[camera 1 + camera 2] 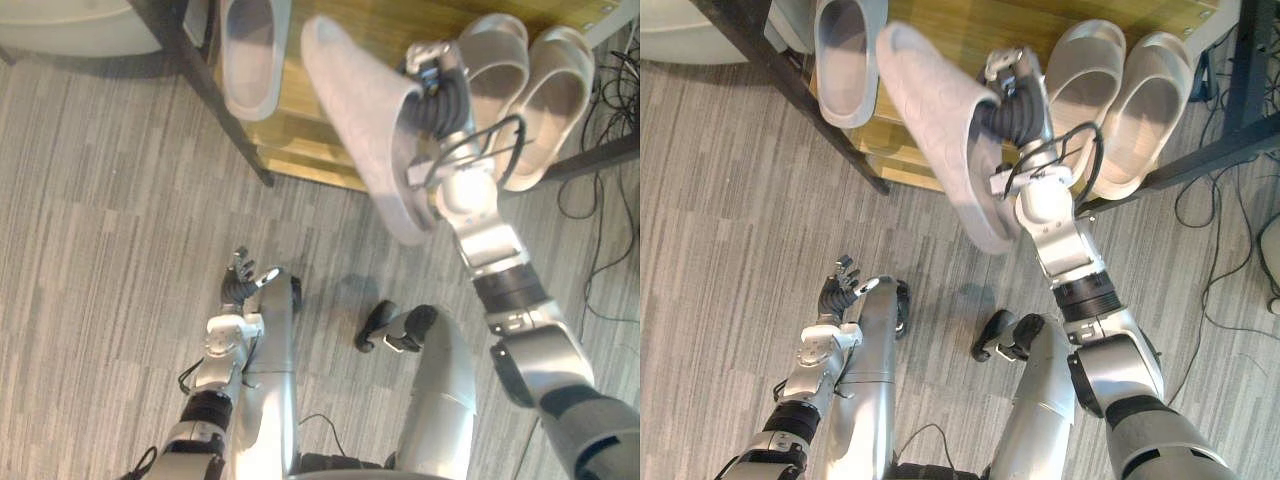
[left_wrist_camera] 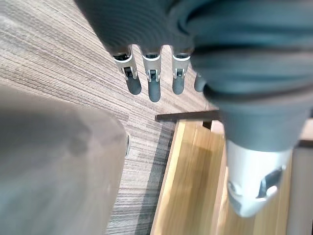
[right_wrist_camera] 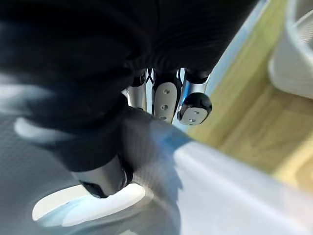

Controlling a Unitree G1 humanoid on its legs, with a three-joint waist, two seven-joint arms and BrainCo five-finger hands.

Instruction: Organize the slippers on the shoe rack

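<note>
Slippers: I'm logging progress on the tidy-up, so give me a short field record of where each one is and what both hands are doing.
held: grey slipper, gripped by the right hand, lifted at the front edge of the shoe rack
on rack: single slipper at the left; pair of slippers at the right
left hand: open, holding nothing, low over the floor
task state: grey slipper not yet set down

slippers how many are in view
4: left slipper on the shoe rack, held slipper in the right hand, two right slippers on the rack. Others may be hidden.
</note>
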